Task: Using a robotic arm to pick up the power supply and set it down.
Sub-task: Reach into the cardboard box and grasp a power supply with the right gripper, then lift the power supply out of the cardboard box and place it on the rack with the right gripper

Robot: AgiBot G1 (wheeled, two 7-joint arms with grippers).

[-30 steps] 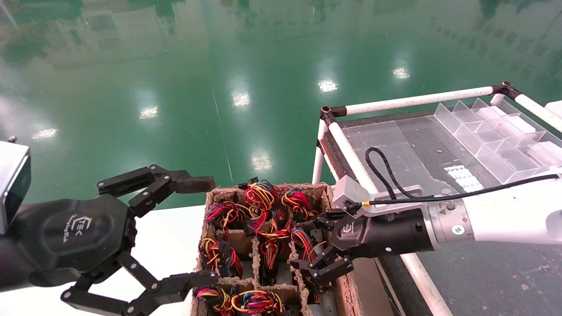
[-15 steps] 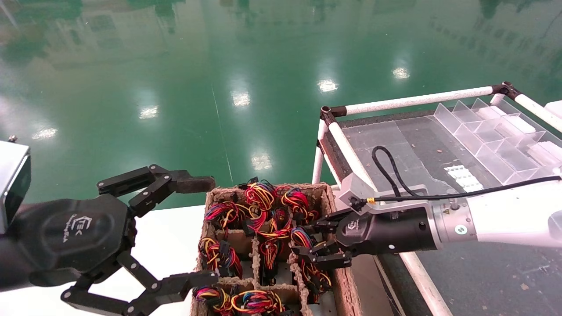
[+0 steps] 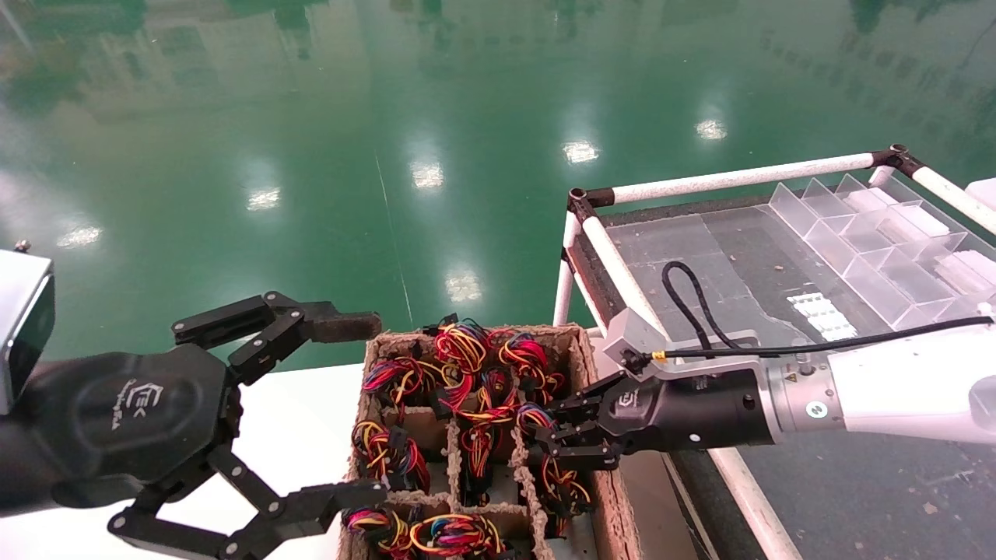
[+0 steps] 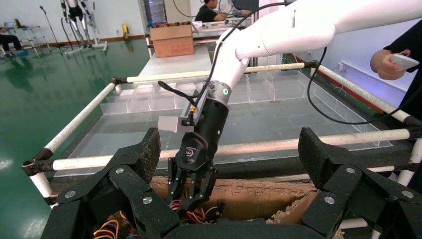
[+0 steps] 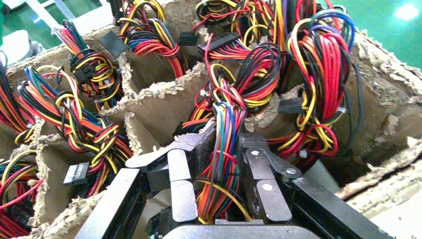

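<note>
The robotic arm, white tube with a black wrist, reaches from the right into a cardboard box [image 3: 601,498] of divided cells. Its right gripper [image 3: 545,448] is shut on the power supply's bundle of red, orange, yellow and blue wires [image 5: 223,117], which stands upright between the two fingers [image 5: 181,172]. The supply's grey body is mostly hidden down in the cell; only a sliver of metal [image 5: 326,175] shows beside the fingers. The left wrist view shows this gripper [image 4: 190,198] dipping into the box. My left gripper [image 3: 359,410] hangs open at the box's left side, holding nothing.
Other cells hold several more wire bundles [image 3: 461,346]. The box rests on a white table [image 3: 299,424]. On the right stands a white-pipe cart [image 3: 615,264] with clear compartment trays [image 3: 871,241]. A person's hand with a remote [image 4: 398,59] shows behind the cart.
The right gripper's fingers, spread wide a second ago, have closed on the wire bundle. The wrist has sunk slightly. The left gripper has not moved.
</note>
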